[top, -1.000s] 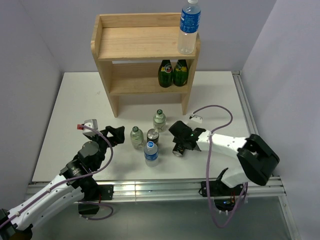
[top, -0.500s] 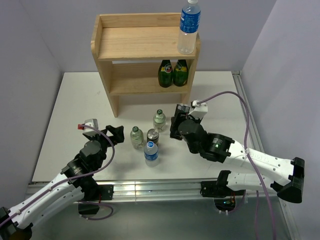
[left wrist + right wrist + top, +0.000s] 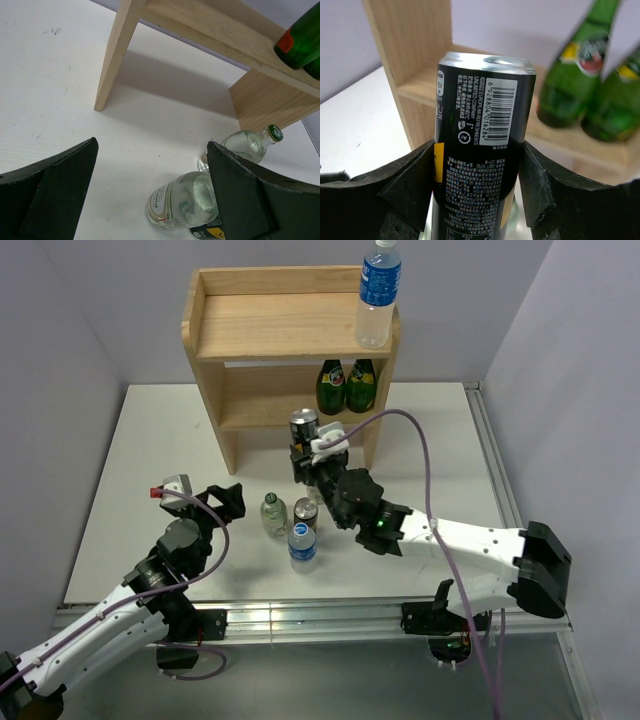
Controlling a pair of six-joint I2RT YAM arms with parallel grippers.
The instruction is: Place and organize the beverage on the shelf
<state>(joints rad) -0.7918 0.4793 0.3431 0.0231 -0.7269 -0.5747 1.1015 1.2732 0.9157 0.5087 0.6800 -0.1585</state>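
Top external view has the right gripper (image 3: 303, 454) closed on a dark can (image 3: 304, 426), held upright in front of the lower tier of the shelf (image 3: 280, 335). From the right wrist camera the can fills the whole gap. Both fingers (image 3: 405, 195) press against its sides, and its silver top stands above the fingertips. Past the fingers and off to their right, two green bottles (image 3: 575, 75) stand just beside each other on the lower tier. A wooden side panel rises past the fingers to their left.

The left gripper (image 3: 228, 502) sits well above the table (image 3: 140, 440) with its fingers (image 3: 50, 190) spread wide and nothing between them. Just ahead of them, close to the right finger, stands a clear glass bottle (image 3: 182, 200). A green-capped bottle (image 3: 252, 145) is farther out beyond it. The edge of a second can (image 3: 207, 232) shows beside that same finger. From above, the glass bottle, the second can and a water bottle (image 3: 302, 543) cluster together between the two grippers. They are nearer to the right arm than to the left fingers.

The other water bottle (image 3: 379, 295) stands upright on the top tier at the front right corner, well above and beyond the right gripper.
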